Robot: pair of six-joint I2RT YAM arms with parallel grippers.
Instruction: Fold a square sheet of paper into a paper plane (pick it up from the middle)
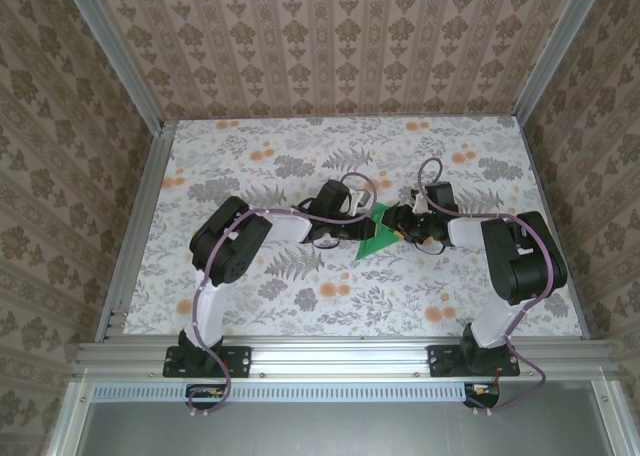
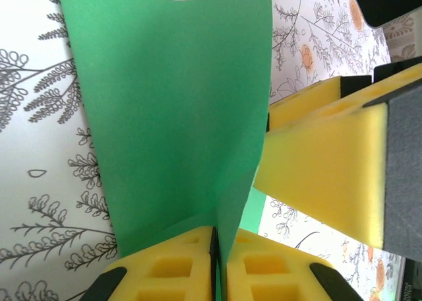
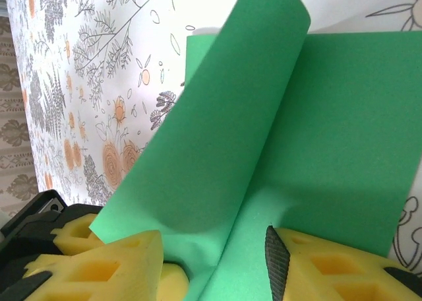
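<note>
Two at work: left gripper [image 2: 216, 243] jaws pinch the square sheet of paper [image 2: 171, 116], right gripper [image 3: 210, 256] jaws spread; looks flimsy, so grip beside the fold.

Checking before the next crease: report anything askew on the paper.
The paper is not flat: one flap curls up and over in a soft roll rather than a crease. The left hand pinches a raised ridge of it. The right hand stands open, with paper between its pads. No tear shows.
</note>
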